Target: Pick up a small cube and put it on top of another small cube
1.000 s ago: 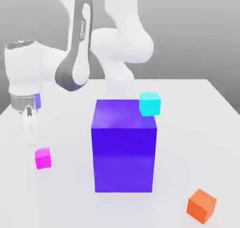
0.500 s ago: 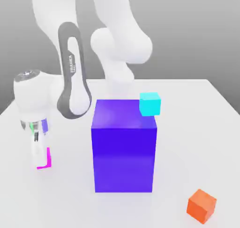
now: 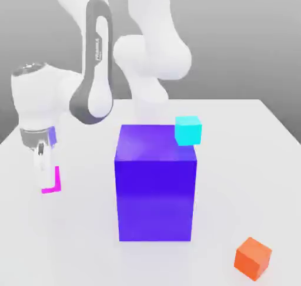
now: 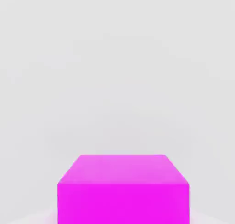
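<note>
My gripper (image 3: 47, 182) hangs at the exterior view's left, shut on the small magenta-pink cube (image 3: 56, 181). A white finger (image 3: 40, 168) covers most of the cube, so just its edge and underside show. The cube is held slightly above the white table (image 3: 70, 244). In the hand view the same small cube (image 4: 123, 191) sits close to the camera with the pale table surface beyond it. The cyan cube (image 3: 188, 130) rests by the far upper corner of the big blue-purple block. The orange cube (image 3: 253, 258) lies on the table at the exterior view's lower right.
The tall blue-purple block (image 3: 156, 185) stands mid-table, to the right of my gripper in the exterior view. The arm's white links (image 3: 147, 56) rise behind it. Bare table lies between the block and the orange cube.
One second ago the gripper stood open above the magenta cube on the table. It came down, shut on the cube, and has since risen a little with the cube in its fingers.
</note>
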{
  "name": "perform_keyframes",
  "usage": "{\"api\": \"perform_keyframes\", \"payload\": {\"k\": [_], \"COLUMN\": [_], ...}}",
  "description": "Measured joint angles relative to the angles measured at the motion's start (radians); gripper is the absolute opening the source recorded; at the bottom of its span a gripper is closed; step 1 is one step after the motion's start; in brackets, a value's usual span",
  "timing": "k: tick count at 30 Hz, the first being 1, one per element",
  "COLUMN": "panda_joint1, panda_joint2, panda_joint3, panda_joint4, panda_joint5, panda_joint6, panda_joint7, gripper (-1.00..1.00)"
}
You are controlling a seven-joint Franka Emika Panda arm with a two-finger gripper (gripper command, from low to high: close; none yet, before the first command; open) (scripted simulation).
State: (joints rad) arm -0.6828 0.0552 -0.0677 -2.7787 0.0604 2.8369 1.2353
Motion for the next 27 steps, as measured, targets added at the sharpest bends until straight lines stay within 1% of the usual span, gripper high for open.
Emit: {"api": "perform_keyframes", "payload": {"k": [4,9,14,21,23,25,26,27], "panda_joint1": [0.005,0.018,0.043,0.113,0.127,0.132,0.134,0.134], "panda_joint2": [0.063,0.153,0.243,0.363,0.414,0.48,0.503,0.503], "panda_joint3": [0.031,0.057,0.073,0.075,0.075,0.073,0.072,0.072], "panda_joint4": [0.14,0.321,0.501,0.754,0.797,0.811,0.814,0.814], "panda_joint5": [0.05,0.057,0.028,-0.043,-0.056,-0.059,-0.06,-0.06], "panda_joint6": [-0.078,-0.173,-0.266,-0.395,-0.385,-0.333,-0.313,-0.313], "panda_joint7": [-0.05,-0.07,-0.065,-0.042,-0.037,-0.036,-0.036,-0.036], "gripper": [-1.0,-1.0,-1.0,-1.0,-1.0,-1.0,1.0,1.0]}}
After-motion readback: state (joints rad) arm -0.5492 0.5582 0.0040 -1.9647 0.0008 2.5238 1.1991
